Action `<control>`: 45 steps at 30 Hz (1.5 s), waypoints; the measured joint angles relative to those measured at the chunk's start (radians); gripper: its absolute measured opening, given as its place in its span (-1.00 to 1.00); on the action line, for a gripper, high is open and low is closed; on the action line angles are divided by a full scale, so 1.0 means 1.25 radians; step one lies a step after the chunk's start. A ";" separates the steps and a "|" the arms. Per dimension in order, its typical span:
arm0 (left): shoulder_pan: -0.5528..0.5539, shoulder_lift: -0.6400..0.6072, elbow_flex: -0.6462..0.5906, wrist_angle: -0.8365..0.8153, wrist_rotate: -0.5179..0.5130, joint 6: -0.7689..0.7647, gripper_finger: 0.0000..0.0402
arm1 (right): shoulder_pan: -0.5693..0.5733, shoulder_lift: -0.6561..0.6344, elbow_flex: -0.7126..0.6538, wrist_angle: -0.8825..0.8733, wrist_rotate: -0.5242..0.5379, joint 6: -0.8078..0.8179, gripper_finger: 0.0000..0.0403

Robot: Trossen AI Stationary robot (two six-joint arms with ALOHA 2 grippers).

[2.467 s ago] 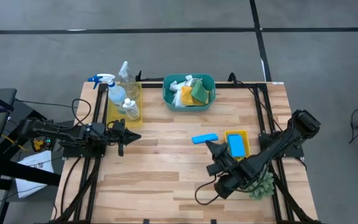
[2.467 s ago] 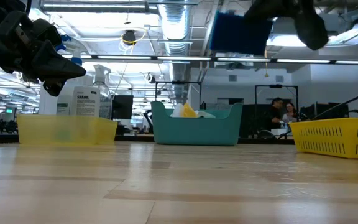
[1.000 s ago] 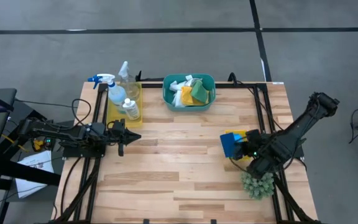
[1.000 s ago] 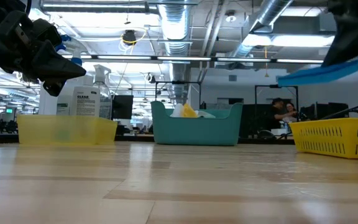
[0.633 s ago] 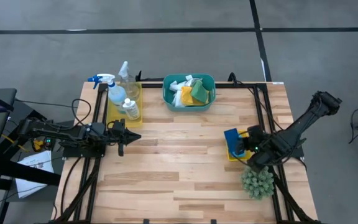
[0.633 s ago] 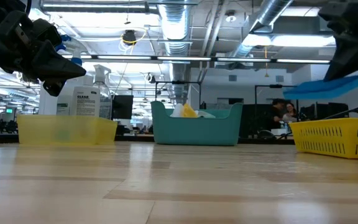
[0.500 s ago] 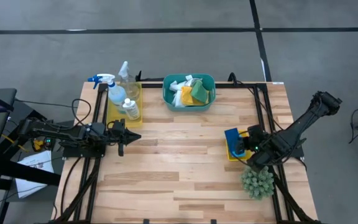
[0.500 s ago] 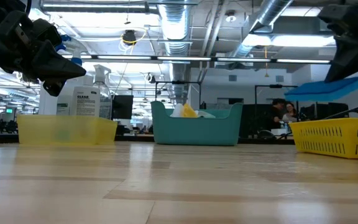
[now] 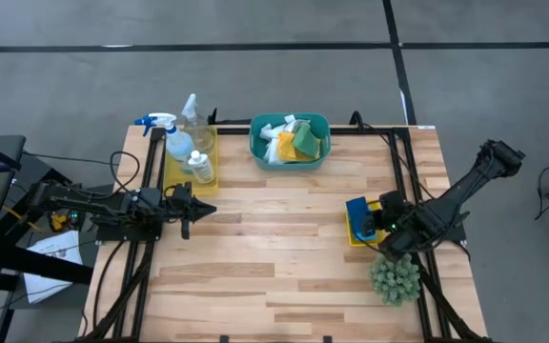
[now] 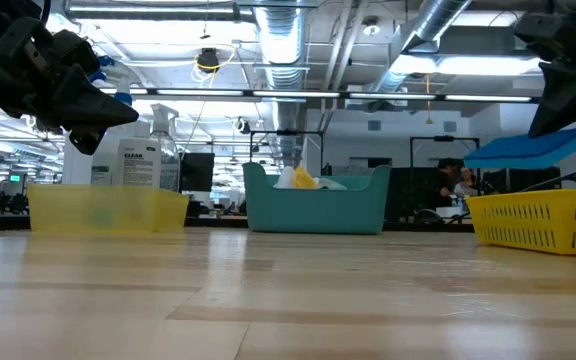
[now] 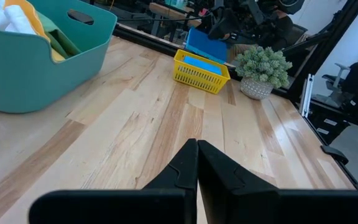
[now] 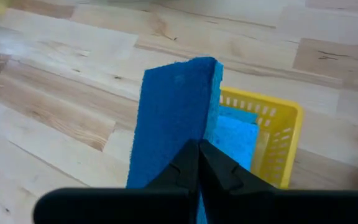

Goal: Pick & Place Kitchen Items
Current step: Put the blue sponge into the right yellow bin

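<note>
A dark-blue sponge hangs over the small yellow tray near the table's right edge, with my right gripper shut on it. A light-blue sponge lies flat inside that tray. In the low view the dark-blue sponge floats just above the tray's rim. My left gripper waits shut over the table's left side, touching nothing. White, yellow and green cloths lie in the teal basin at the far middle. Bottles stand in the yellow tray at the far left. My right gripper pinches one end of the dark-blue sponge between its two fingers, one on each broad face. The fingers slant down from the table's right side. The sponge sticks out beyond the fingertips, lifted clear above the yellow tray and the light-blue sponge.
A spiky green plant stands just on the near side of my right gripper. A blue-trigger spray bottle stands at the left tray's far end. People sit in the room beyond the table. Bare wood lies across the table's middle and near part.
My right gripper has carried the dark-blue sponge a little toward the table's right edge and down, over the small yellow tray. The sponge hangs lower and closer to the tray's rim than before.
</note>
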 joint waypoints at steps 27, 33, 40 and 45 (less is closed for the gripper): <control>0.000 0.000 0.000 0.011 0.000 0.000 -0.99 | -0.066 0.028 0.000 -0.004 -0.082 -0.017 -1.00; 0.000 0.000 0.000 0.012 0.000 0.000 -0.99 | -0.066 0.048 0.000 0.034 -0.106 -0.012 -1.00; 0.000 0.000 0.000 0.020 0.000 0.000 -0.99 | -0.065 0.068 0.000 0.044 -0.122 -0.012 -1.00; 0.000 0.000 0.000 0.029 0.000 0.000 -0.99 | -0.074 0.068 0.000 0.042 -0.129 -0.012 -1.00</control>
